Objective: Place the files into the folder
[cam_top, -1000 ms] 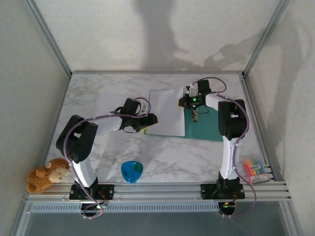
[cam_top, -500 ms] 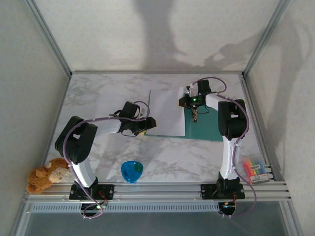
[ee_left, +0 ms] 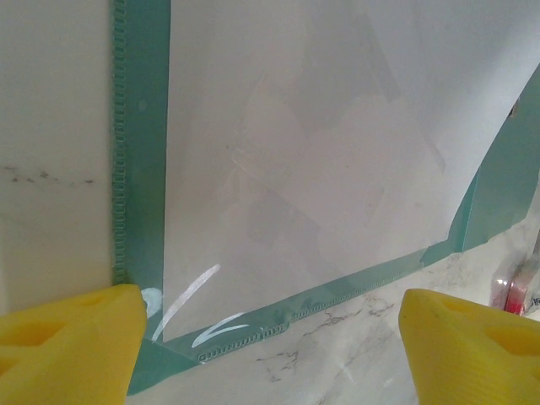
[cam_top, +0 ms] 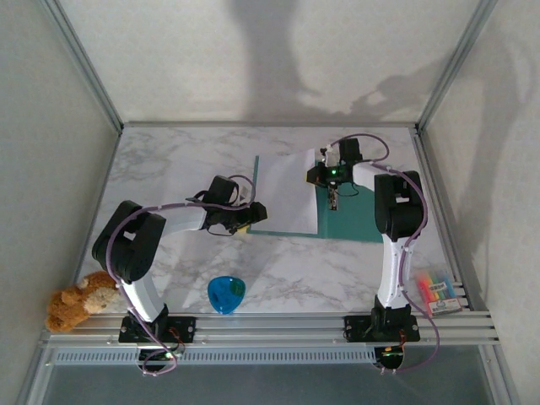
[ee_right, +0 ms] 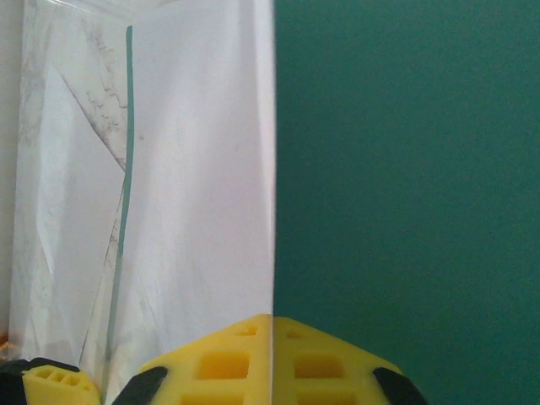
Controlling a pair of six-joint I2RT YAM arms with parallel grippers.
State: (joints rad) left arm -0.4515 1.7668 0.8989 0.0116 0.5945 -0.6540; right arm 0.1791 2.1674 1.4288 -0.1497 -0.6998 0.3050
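Files (cam_top: pixel 287 190) lie on folder (cam_top: pixel 356 221), edge pinched by right hand (ee_right: pixel 272 333)

White files (cam_top: pixel 285 192) on teal folder (cam_top: pixel 359 221)

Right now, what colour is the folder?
Teal-green. The folder shows best in the right wrist view.

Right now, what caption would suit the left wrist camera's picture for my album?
Open left hand hovers at the teal folder's corner, white files lying on it.
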